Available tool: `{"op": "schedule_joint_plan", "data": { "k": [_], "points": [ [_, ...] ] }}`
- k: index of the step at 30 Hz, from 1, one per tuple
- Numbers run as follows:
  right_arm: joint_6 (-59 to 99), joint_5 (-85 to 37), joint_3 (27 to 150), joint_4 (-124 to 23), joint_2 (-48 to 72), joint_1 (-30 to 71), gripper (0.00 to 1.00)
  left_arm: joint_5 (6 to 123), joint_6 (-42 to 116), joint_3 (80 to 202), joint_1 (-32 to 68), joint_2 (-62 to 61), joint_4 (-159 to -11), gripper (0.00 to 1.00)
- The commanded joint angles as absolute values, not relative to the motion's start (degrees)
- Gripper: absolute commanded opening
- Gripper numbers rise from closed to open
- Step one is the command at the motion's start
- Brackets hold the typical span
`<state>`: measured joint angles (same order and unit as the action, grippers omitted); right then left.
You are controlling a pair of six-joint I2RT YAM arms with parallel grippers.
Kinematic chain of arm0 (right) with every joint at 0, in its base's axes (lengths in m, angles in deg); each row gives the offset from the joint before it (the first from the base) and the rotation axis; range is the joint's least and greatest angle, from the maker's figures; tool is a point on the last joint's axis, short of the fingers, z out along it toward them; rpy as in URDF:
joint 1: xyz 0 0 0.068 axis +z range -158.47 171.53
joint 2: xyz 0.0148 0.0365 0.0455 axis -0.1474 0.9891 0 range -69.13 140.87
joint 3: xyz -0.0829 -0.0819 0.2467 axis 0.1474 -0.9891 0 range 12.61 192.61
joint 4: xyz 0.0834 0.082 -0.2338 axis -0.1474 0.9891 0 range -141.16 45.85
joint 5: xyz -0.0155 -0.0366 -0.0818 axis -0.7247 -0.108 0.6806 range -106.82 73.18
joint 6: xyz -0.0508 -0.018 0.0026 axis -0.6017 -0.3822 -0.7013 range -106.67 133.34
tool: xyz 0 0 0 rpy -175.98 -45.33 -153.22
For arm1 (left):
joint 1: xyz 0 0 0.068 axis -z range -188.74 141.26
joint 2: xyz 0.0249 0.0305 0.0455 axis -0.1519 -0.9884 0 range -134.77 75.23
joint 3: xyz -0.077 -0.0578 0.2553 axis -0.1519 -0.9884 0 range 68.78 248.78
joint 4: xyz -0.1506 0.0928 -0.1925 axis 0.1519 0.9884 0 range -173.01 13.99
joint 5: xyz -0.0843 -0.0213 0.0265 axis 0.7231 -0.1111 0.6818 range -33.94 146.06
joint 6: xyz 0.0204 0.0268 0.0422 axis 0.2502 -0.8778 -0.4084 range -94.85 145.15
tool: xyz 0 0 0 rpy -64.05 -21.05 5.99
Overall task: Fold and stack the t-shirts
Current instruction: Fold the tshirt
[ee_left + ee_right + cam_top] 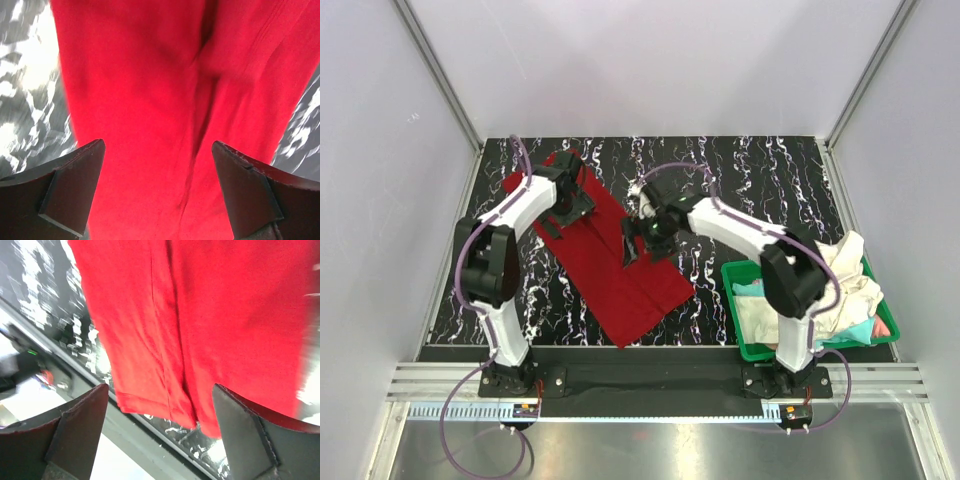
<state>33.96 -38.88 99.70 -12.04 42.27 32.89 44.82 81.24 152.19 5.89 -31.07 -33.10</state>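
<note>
The deep red t-shirt (620, 275) lies as a long strip, slanting from the table's back left toward the front middle. My left gripper (575, 205) hovers over its far end, jaws open, with only red cloth (150, 100) below and nothing between the fingers (75, 175). Over the strip's right edge near the middle is my right gripper (640, 238), open and empty. In its wrist view I see the shirt's hemmed end (150, 400) and the table's front edge. A cream-white t-shirt (840, 275), a teal one (750, 288) and a pinkish one (882, 328) are heaped in the bin.
The green plastic bin (745, 348) stands at the front right next to the right arm's base. The black marbled table top (770, 190) is ringed by white walls with metal corner posts. A grey rail (650, 380) runs along the near edge.
</note>
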Motion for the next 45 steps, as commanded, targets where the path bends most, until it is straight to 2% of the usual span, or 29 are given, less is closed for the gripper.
{"op": "schedule_joint_plan", "data": {
  "k": [1, 5, 9, 14, 22, 24, 26, 33, 45],
  "points": [
    [32.5, -38.8, 101.8, -8.6, 33.5, 26.1, 0.93, 38.4, 82.1, 159.6, 5.8, -35.6, -31.9, 0.96],
    [30.0, -39.6, 99.0, -6.7, 30.6, 20.4, 0.94, 40.1, 81.7, 165.3, 5.7, -41.3, -33.1, 0.96],
    [27.8, -38.3, 95.7, -6.1, 28.4, 18.8, 0.94, 37.1, 83.9, 169.8, 5.2, -46.8, -29.1, 0.97],
    [28.4, -38.9, 91.6, -7.3, 26.4, 17.8, 0.94, 36.4, 80.6, 172.8, 4.4, -51.7, -31.7, 0.97],
    [29.2, -40.1, 90.6, -7.4, 27.6, 17.5, 0.94, 36.7, 58.7, 191.4, 4.1, -65.0, -27.2, 0.94],
    [29.9, -40.7, 90.4, -7.6, 29.0, 17.5, 1.0, 38.8, 51.6, 193.0, 4.1, -66.2, -28.4, 0.93],
    [30.6, -41.7, 90.2, -8.2, 29.9, 17.6, 1.0, 41.1, 48.7, 195.4, 4.2, -68.1, -28.4, 0.92],
    [30.7, -40.8, 91.9, -8.0, 32.0, 17.5, 1.0, 46.3, 42.2, 195.8, 8.5, -70.0, -29.7, 0.91],
    [32.1, -40.3, 91.9, -9.3, 33.4, 17.6, 1.0, 53.7, 40.1, 191.1, 19.6, -67.8, -34.8, 0.9]
  ]
}}
